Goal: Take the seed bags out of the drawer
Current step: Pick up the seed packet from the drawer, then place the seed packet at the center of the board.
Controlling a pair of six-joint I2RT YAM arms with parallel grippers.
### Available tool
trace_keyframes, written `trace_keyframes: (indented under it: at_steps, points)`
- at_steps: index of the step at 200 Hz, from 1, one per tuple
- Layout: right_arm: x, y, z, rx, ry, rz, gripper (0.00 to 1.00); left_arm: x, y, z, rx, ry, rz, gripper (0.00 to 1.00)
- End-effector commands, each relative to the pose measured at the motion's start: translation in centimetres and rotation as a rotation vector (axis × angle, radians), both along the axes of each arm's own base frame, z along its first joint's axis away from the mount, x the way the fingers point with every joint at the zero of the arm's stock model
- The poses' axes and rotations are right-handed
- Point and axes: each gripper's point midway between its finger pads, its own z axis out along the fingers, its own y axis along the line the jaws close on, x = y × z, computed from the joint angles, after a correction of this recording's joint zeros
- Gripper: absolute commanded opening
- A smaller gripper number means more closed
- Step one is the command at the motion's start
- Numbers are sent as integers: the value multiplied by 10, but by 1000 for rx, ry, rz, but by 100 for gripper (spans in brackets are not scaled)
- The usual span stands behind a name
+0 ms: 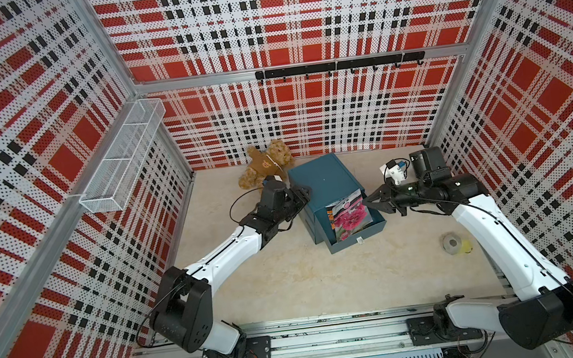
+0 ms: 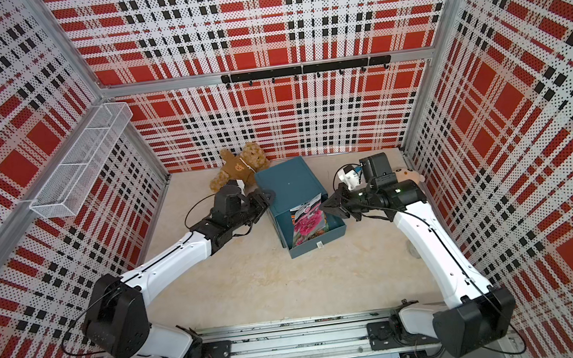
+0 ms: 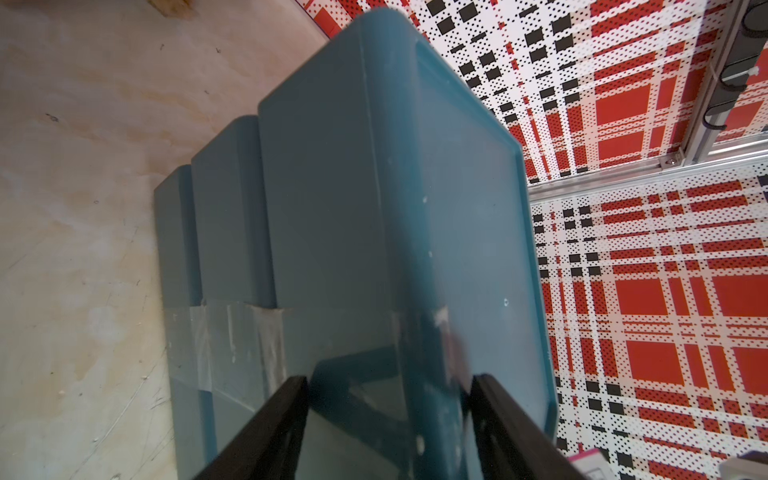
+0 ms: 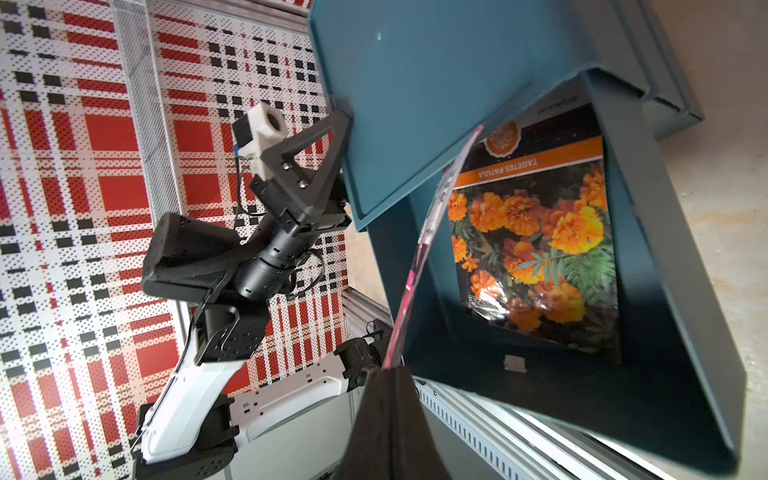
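Note:
A teal drawer cabinet point(image 1: 322, 179) stands mid-table with its top drawer point(image 1: 358, 243) pulled open toward the front. A pink-flower seed bag point(image 1: 350, 218) tilts up out of the drawer. My right gripper point(image 1: 366, 201) is shut on its edge, and the right wrist view shows the bag edge-on point(image 4: 412, 276) rising from the shut gripper point(image 4: 388, 370). An orange marigold seed bag point(image 4: 536, 241) lies flat on the drawer floor beneath it. My left gripper point(image 1: 303, 194) is open, its fingers point(image 3: 291, 399) astride the cabinet's upper left edge point(image 3: 332, 187).
A brown teddy bear point(image 1: 268, 163) lies behind the cabinet by the back wall. A grey tape roll point(image 1: 452, 243) and a small yellow object sit right of the drawer, near my right arm. A wire basket point(image 1: 121, 158) hangs on the left wall.

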Motion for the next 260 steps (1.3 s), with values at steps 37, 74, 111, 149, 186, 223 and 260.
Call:
trace_keyframes:
  at_steps: [37,74,111,149,186,223,260]
  points:
    - [0,-45,53,-11,-275,-57,0,-7,-1,-30,33,80,-31,66]
    - [30,-76,60,-42,-365,-153,0,-6,-3,-33,31,85,-40,66]
    - [69,-139,40,-172,-404,-299,0,-5,-4,-34,25,88,-44,66]
    - [111,-189,22,-301,-406,-429,0,-2,-6,-32,15,89,-51,66]
    - [137,-194,-46,-332,-261,-340,0,3,-5,-31,5,91,-50,66]
    - [133,-176,-133,-327,-58,-194,0,7,-1,-23,-7,80,-40,66]
    - [124,-151,-197,-371,97,-36,0,7,2,-23,-8,83,-32,66]
